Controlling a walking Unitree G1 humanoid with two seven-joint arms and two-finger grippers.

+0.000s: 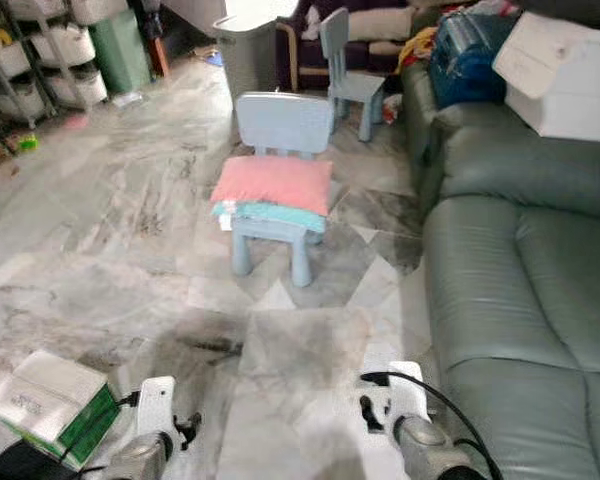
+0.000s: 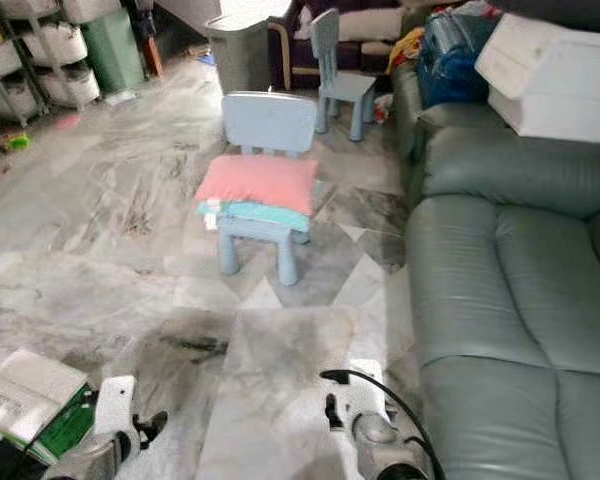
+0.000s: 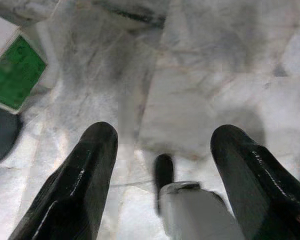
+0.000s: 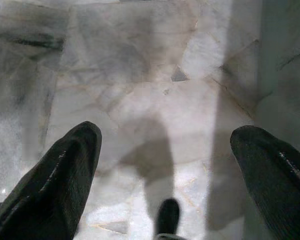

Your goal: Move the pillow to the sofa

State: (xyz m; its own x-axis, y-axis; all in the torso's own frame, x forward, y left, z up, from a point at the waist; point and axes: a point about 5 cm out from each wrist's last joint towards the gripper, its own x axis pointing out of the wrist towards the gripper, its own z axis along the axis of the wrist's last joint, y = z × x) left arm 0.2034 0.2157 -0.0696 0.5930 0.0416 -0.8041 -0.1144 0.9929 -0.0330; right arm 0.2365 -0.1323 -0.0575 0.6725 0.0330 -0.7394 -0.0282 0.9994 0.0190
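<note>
A pink pillow [image 1: 273, 184] lies flat on the seat of a small pale-blue chair [image 1: 282, 125] in the centre of the head-camera frame, stacked on a teal pillow [image 1: 278, 215] with its long side running across the picture. The chair stands on a grey marble floor [image 1: 130, 240]. To its right, filling the right side of the frame, is the grey-green sofa [image 1: 520, 270], the pillow's destination, with a white box [image 1: 565, 80] and a blue container [image 1: 465, 55] piled on its far end.

Both arms hang low at the bottom edge of the frame, well apart from the chair. The left gripper [image 3: 162, 155] and right gripper [image 4: 165, 150] each point at bare floor, fingers spread wide and holding nothing. The pillow lies straight ahead and roughly midway between them, perhaps slightly nearer the left arm's line, so neither has a clear advantage. The robot would likely need to walk forward before either gripper could reach, and the pillow's broad side faces it. A green-and-white carton [image 1: 50, 405] sits on the floor at lower left, beside the left arm.
</note>
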